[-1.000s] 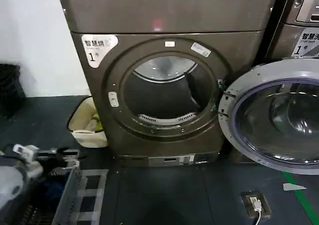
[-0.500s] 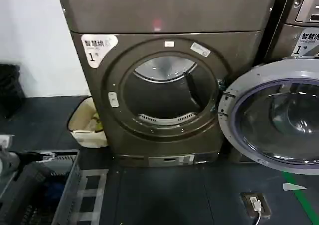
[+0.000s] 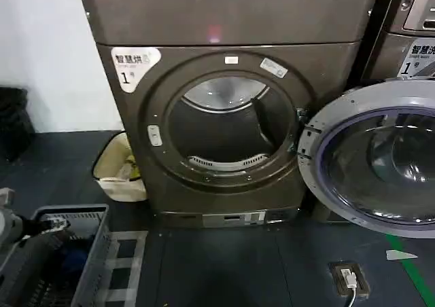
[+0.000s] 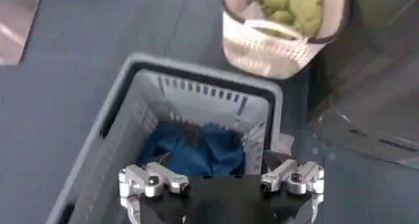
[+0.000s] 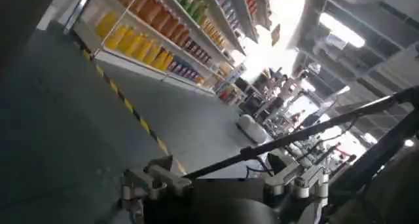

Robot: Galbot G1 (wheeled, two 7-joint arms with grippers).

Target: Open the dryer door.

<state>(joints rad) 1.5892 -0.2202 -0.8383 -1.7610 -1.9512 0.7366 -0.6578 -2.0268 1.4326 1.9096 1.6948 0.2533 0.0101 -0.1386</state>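
The dryer (image 3: pixel 224 110) is a big bronze-grey metal box with a round drum opening, and its door (image 3: pixel 374 157) is already swung wide open to the right of that opening: grey plastic inner face, dark glass centre, right edge cut off by the frame. Left of the dryer sits a cream basket (image 3: pixel 121 168) with green cloth. Lower left of the dryer there's a grey slatted plastic crate (image 4: pixel 190 120) with blue fabric inside, and the left gripper (image 4: pixel 221 183) hangs over it, fingers spread wide, holding nothing. The right gripper (image 5: pixel 222 183) points away at distant shelves; it's open and empty.
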